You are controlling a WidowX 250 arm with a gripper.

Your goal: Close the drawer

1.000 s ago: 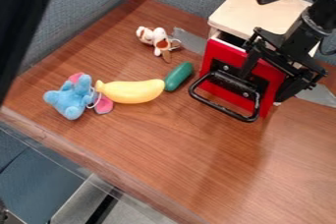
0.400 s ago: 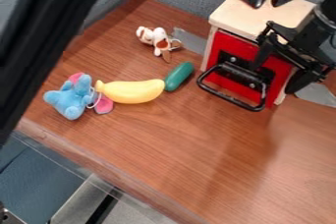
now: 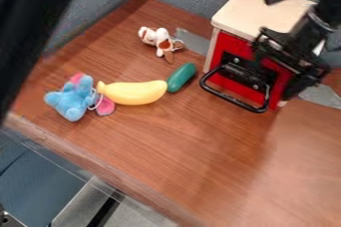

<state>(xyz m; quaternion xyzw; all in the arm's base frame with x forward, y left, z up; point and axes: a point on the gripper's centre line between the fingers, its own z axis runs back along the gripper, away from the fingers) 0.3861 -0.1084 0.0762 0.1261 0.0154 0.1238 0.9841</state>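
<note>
Wood-grained tabletop runs under the box at the upper right of the frame, where the red drawer sits shut, its front just behind the gripper's spread fingers, though whether they touch it I cannot tell.

Office cubicle with fabric partitions

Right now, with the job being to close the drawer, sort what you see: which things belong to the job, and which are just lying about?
Part of the job:
- drawer
- handle
- cabinet
- gripper

Just lying about:
- banana
- green toy
- blue toy
- white-and-brown toy
</note>
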